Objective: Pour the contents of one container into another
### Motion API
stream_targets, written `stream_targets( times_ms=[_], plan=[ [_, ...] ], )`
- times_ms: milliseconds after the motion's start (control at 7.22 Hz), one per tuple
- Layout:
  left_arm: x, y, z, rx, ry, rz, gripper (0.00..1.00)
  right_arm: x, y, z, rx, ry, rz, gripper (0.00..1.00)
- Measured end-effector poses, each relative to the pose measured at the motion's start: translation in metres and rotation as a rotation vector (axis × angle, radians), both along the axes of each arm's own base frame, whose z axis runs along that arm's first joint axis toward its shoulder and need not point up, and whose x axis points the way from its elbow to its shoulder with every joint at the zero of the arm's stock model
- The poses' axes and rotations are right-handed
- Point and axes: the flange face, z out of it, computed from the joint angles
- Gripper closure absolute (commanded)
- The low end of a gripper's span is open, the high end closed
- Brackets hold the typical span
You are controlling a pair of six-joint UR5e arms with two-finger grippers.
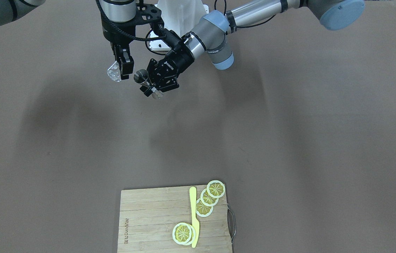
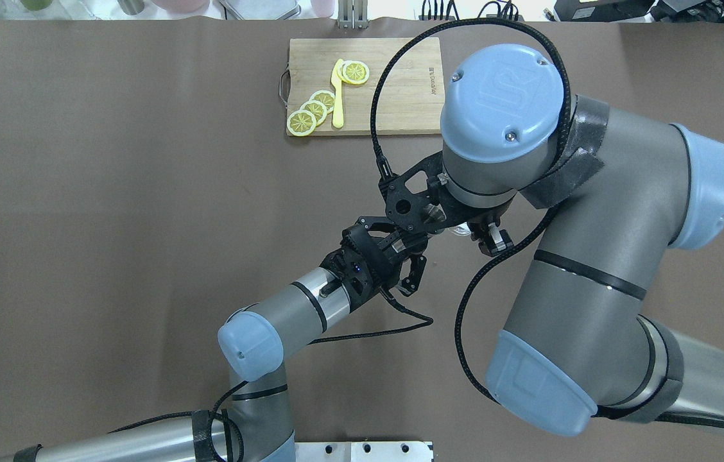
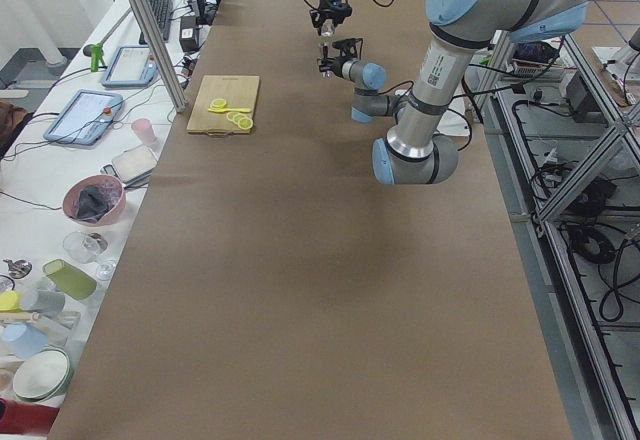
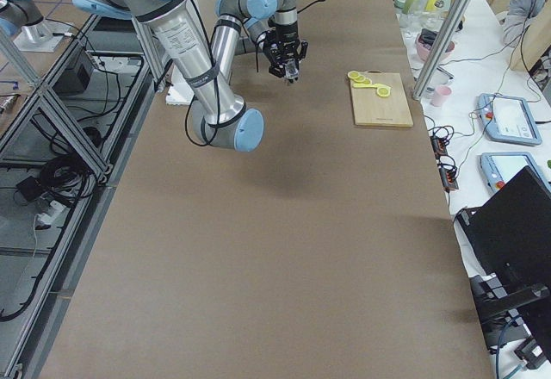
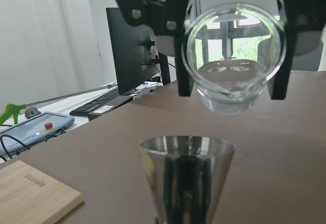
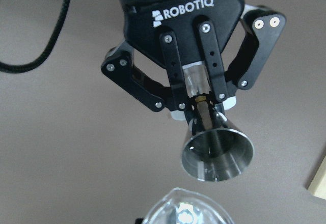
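Clear glass (image 5: 234, 66) tipped, near upright steel jigger (image 5: 186, 178).

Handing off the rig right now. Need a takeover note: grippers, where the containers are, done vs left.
Left gripper: shut on the metal jigger, held in the air.
Right gripper: shut on the clear glass, tipped with its mouth toward the jigger, higher than it, not touching.
Done: both containers are lifted and close together, near the robot's base.
Left: the pour itself. No stream is visible, and I cannot tell whether the jigger holds liquid.
The cutting board with lemon slices and the yellow knife sits apart at the far edge.
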Motion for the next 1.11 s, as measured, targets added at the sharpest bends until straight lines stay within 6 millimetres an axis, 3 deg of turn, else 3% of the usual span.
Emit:
stream_targets(
  times_ms=[1108],
  plan=[
    [-0.001,-0.002,0.000,0.000,0.000,-0.003,1.00,-0.019,-0.013,-0.009,0.008,0.042,-0.032,1.00]
  ],
)
